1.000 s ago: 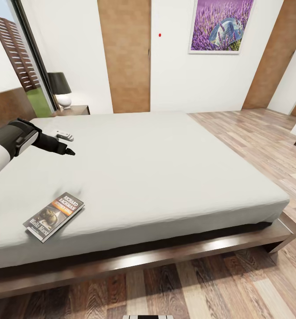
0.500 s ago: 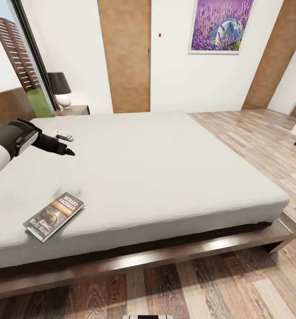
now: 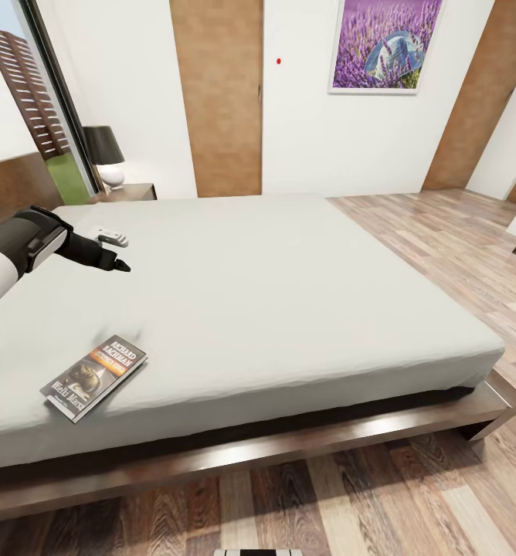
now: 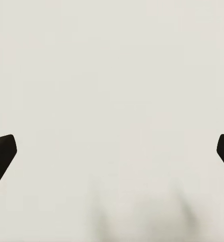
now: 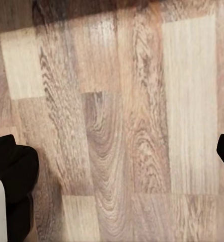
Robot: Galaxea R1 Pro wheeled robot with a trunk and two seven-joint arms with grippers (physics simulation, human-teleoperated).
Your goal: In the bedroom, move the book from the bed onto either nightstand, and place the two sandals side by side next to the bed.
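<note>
Book (image 3: pixel 94 377) lying near bed's (image 3: pixel 304 309) front edge, cover reading "RICHARD BACHMAN". Left gripper (image 3: pixel 119 265) hovering over mattress beyond it, fingers (image 4: pixel 2 154) spread, empty. Right gripper fingers (image 5: pixel 11 166) spread above floor (image 5: pixel 122 126).

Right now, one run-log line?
left end effector: open, over bed | right end effector: open, over floor | book: on bed, untouched

A wide stretch of bare mattress on the bed (image 3: pixel 289 293) lies open from centre to far edge. Near the front corner the book (image 3: pixel 94 377) lies flat, nothing close around it. The left pincer (image 3: pixel 121 266), fingers spread wide, hangs over the sheet. A lamp (image 3: pixel 106 155) occupies the nightstand (image 3: pixel 130 191).
</note>
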